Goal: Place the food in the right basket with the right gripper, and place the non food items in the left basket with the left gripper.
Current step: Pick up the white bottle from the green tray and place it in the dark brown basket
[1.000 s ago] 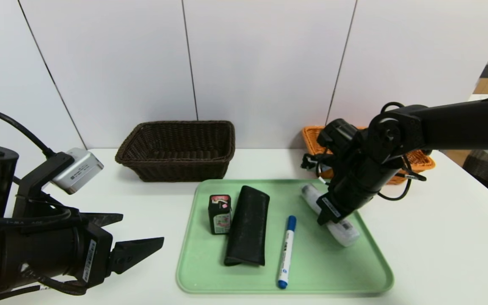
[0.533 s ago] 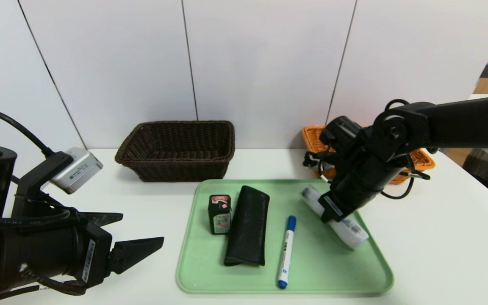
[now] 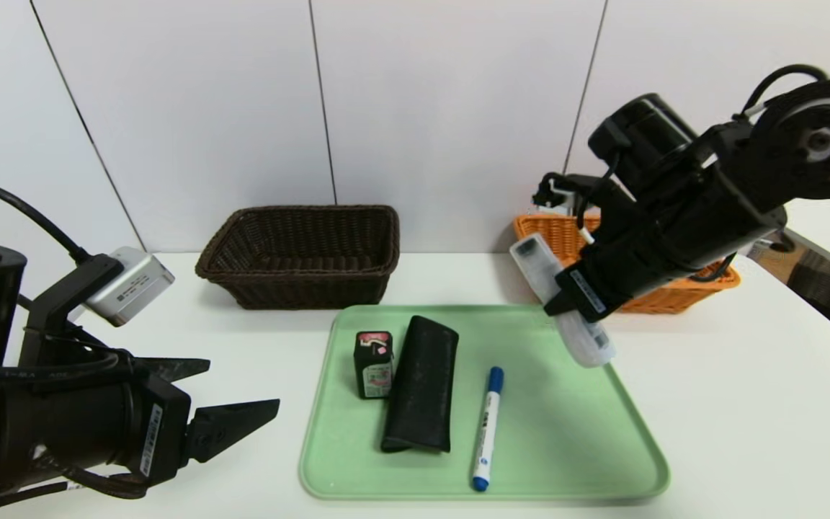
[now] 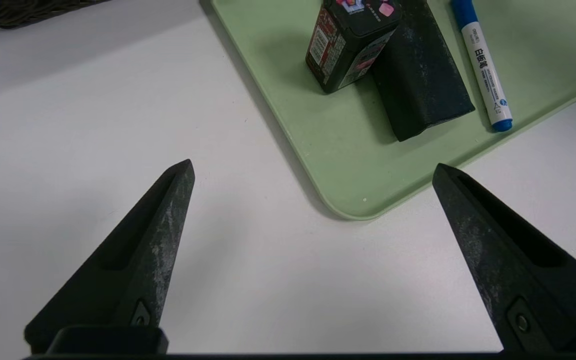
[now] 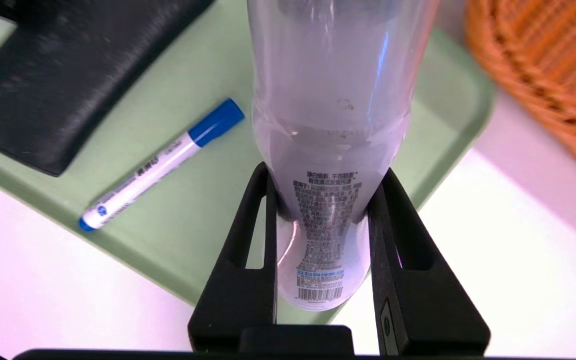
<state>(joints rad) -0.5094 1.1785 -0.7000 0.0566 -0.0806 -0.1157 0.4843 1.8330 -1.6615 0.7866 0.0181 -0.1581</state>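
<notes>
Head cam: my right pincer is clamped on the clear bottle, held above the green tray's far right corner, just short of the orange basket. Both baskets look empty as far as I can see, so nothing's sorted yet. Small carton, black pouch and blue marker wait on the tray; the brown basket sits at the bench's back edge.

Left wrist: left pincer spread wide, idle over bare bench.

Right wrist: nothing blocks the orange basket.
</notes>
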